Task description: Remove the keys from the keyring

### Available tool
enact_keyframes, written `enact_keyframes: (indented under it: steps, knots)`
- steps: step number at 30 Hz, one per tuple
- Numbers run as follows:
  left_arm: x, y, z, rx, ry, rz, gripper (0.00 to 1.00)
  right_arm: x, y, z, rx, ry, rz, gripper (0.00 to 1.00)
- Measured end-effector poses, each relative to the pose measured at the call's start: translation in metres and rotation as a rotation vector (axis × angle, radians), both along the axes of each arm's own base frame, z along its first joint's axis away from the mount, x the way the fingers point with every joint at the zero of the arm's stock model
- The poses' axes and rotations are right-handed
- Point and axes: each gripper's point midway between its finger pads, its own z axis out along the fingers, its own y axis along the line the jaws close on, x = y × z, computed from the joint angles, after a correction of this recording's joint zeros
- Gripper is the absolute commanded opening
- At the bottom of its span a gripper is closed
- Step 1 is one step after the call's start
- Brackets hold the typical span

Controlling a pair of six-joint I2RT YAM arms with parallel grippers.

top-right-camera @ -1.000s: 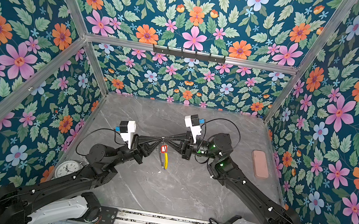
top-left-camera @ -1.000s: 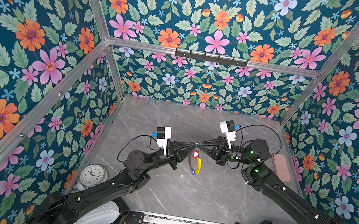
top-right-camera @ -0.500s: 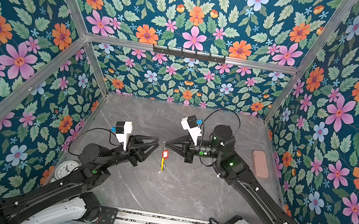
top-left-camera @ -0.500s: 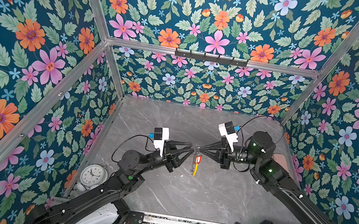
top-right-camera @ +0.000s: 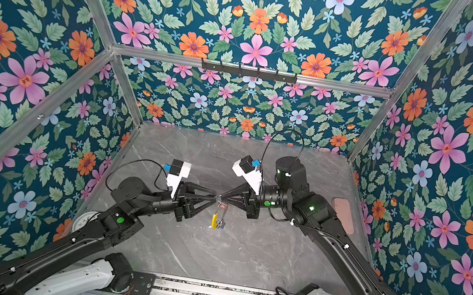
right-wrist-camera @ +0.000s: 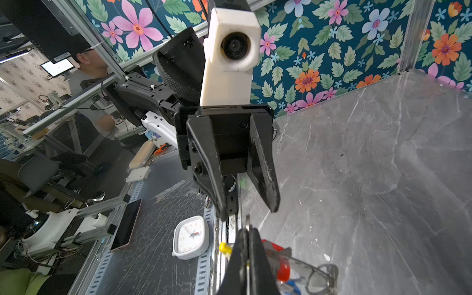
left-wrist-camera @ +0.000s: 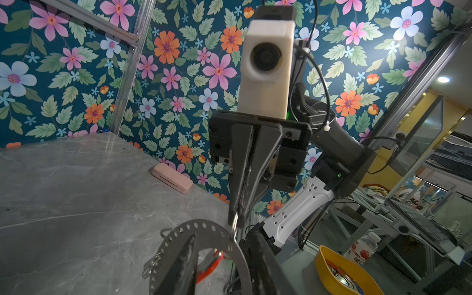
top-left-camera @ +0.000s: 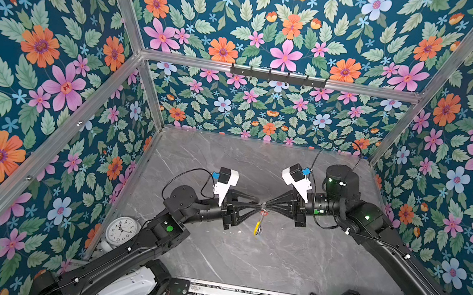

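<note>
The keyring (top-left-camera: 257,226) hangs edge-on above the middle of the table in both top views, its yellow section (top-right-camera: 214,220) lowest. My right gripper (top-left-camera: 266,206) is shut on the hoop's upper edge; in the right wrist view its fingers (right-wrist-camera: 251,245) pinch the thin metal rim. A key with a red tag (right-wrist-camera: 282,269) and one with a blue tag (right-wrist-camera: 291,284) dangle from the hoop. My left gripper (top-left-camera: 257,207) faces it tip to tip, open. In the left wrist view its fingers (left-wrist-camera: 184,265) straddle the perforated grey band (left-wrist-camera: 201,226), the red tag (left-wrist-camera: 212,265) behind it.
A round white clock (top-left-camera: 121,229) leans at the table's front left corner. A pink case (top-right-camera: 344,215) lies by the right wall. A square white clock (right-wrist-camera: 190,237) sits on the front rail beyond the table edge. Flowered walls close in three sides.
My left gripper let go and opened, drew back to the left, then came forward again to the hoop. My right gripper stayed shut on the keyring, which swung slightly.
</note>
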Motion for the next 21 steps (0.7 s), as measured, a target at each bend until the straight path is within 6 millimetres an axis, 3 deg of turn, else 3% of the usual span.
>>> enact_keyframes:
  steps: [12,21]
  knots:
    - [0.000,-0.010,-0.008,0.043,0.036,-0.052,0.27,-0.005,-0.003,-0.004,-0.060,-0.019,0.021,0.00]
    - [-0.002,-0.013,-0.011,0.047,0.044,-0.084,0.13,-0.003,-0.004,-0.012,-0.097,-0.017,0.018,0.00]
